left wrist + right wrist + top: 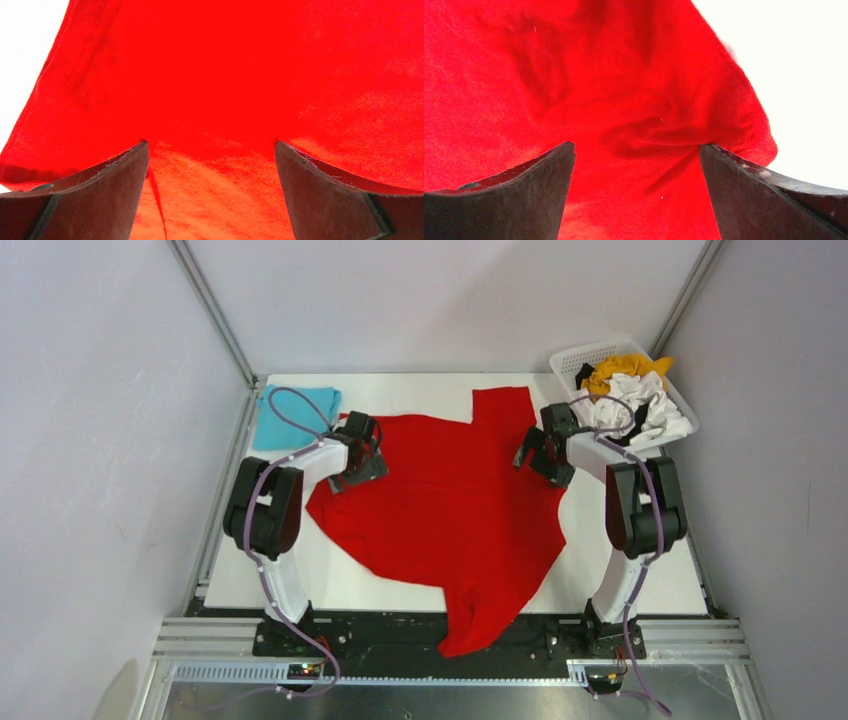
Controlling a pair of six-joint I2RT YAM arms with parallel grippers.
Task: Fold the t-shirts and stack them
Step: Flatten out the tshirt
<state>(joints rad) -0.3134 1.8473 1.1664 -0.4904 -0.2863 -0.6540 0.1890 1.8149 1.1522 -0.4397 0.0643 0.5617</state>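
My left pincer (211, 145) stands wide apart, low over the left side of the red t-shirt (440, 510), gripping nothing. My right pincer (637, 145) is just as wide, over a rumpled fold at the shirt's right edge, and it holds nothing either. The red t-shirt lies spread across the white surface (640, 570), one end drooping over the near edge. The turquoise t-shirt (293, 415) lies at the far left corner. The orange-yellow t-shirt (620, 368) and white t-shirt (650, 405) are heaped in the basket (575, 358) at far right.

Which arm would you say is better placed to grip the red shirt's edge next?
Probably right: the red shirt bunches its edge beside the open right gripper; the left gripper faces flat cloth.
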